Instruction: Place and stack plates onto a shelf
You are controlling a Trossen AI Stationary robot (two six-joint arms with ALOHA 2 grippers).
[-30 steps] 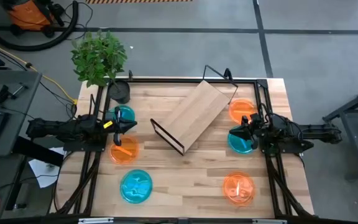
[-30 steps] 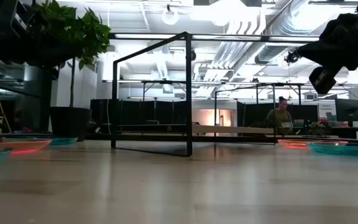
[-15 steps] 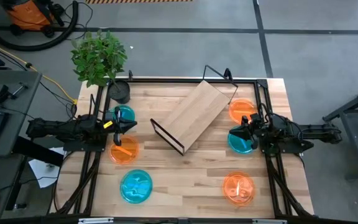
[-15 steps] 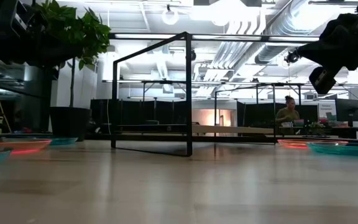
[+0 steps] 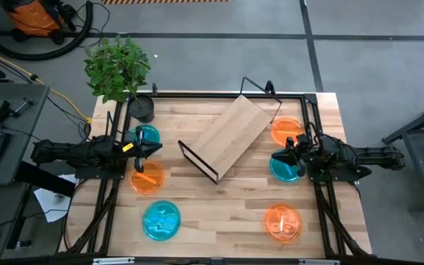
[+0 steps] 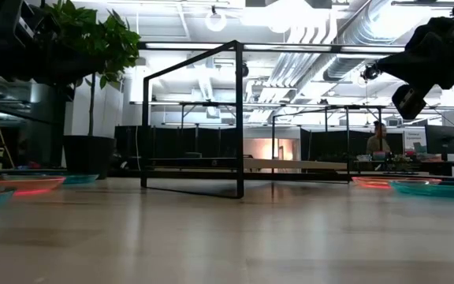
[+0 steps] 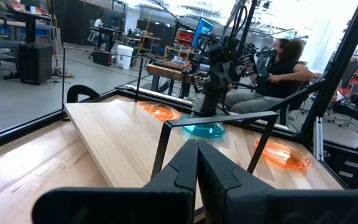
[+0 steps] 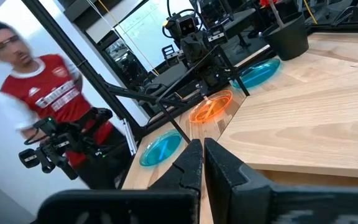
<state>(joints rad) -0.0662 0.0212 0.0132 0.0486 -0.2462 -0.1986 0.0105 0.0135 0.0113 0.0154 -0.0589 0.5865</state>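
Butcher-block tabletop (image 5: 227,202) held six plates around the skewed shelf (image 5: 230,137). My left gripper (image 5: 147,149) and right gripper (image 5: 284,158) were pinched closed, empty; descending closed, they'd shove plates away.

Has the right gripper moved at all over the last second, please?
No. In the high view the right gripper hangs above the cyan plate near the table's right edge, at the same spot relative to the shelf as before.
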